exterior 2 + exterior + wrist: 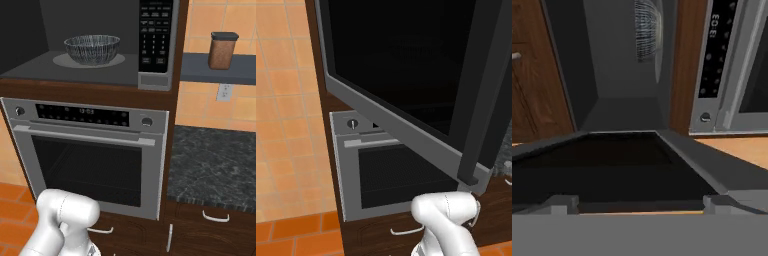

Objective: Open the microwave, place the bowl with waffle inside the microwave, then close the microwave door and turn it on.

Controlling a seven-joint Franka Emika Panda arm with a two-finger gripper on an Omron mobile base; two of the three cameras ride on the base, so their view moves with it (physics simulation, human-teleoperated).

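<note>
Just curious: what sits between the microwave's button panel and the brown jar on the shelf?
In the right base view, the wooden cabinet side and a strip of orange tiled wall separate the button panel from the jar.

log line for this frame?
microwave door: open | bowl: inside microwave | tool: open, empty, behind door | next: close door
</note>
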